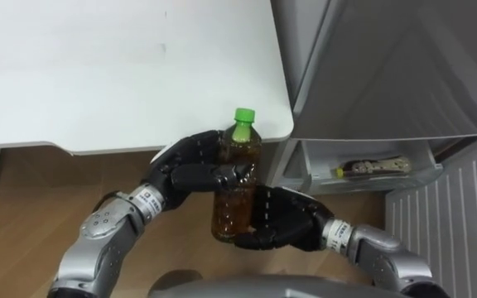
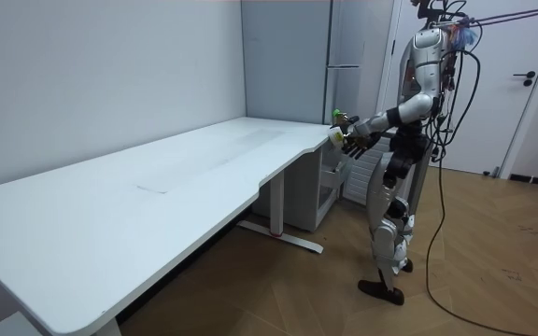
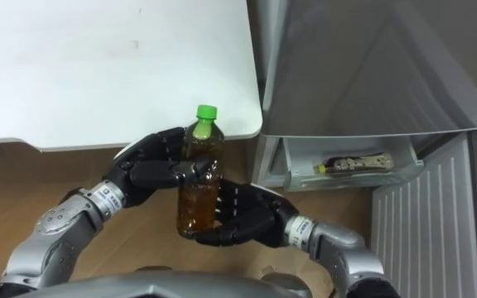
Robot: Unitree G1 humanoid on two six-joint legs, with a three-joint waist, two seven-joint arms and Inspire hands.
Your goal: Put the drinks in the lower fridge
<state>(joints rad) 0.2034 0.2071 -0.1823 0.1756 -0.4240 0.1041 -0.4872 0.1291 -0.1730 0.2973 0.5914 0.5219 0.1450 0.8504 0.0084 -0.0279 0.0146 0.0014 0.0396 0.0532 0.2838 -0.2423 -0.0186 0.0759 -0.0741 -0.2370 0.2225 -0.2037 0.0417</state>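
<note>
Left of the open lower fridge (image 1: 371,180), my left hand (image 1: 190,170) clasps the upright bottle (image 1: 237,178), my right hand open beside it; the right hand is nearer the fridge.

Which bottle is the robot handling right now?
Past the white table, beside the fridge, the robot's left hand clasps a bottle upright. It has a green cap and amber drink, unlike the yellow-capped bottle lying flat in the fridge's open lower bin.
</note>
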